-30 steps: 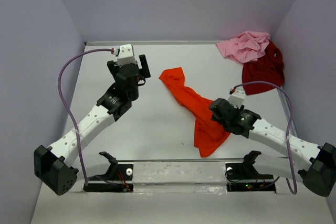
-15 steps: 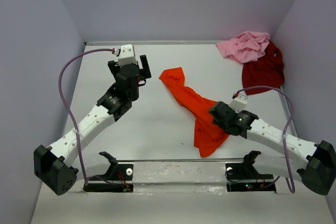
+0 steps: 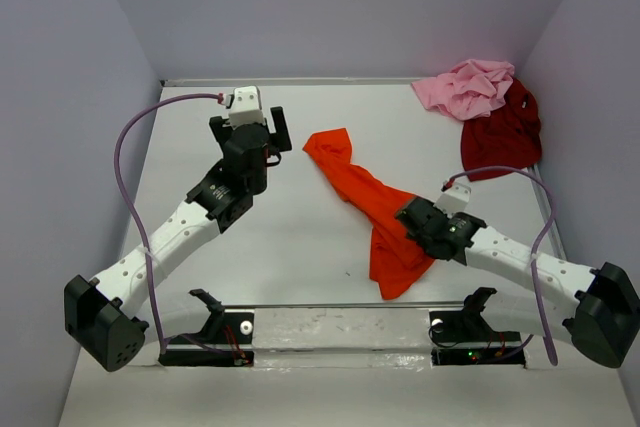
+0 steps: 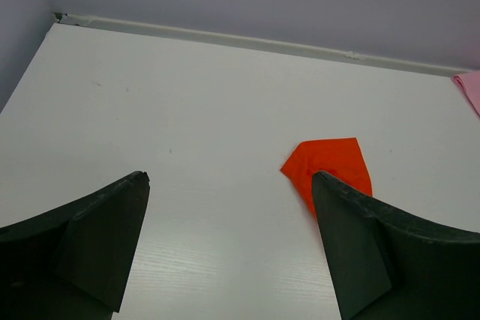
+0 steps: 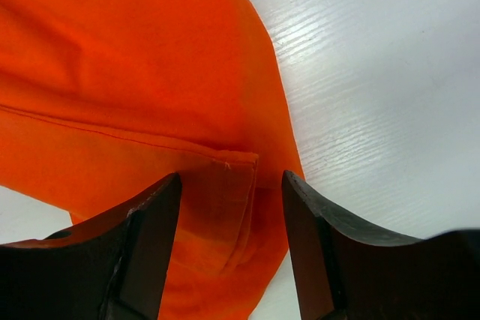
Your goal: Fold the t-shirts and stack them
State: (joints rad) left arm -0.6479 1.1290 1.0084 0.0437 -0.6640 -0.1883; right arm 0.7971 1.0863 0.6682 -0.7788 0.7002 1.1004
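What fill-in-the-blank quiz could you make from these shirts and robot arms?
1. The right gripper, jaws apart, sits over a hem of the crumpled cloth t-shirt coloured bright ____.
2. The left gripper is wide open and holds ____.
3. The light pink cloth t-shirt lies bunched in the far ____ corner, beside the dark red cloth t-shirt.

Missing words: orange; nothing; right.
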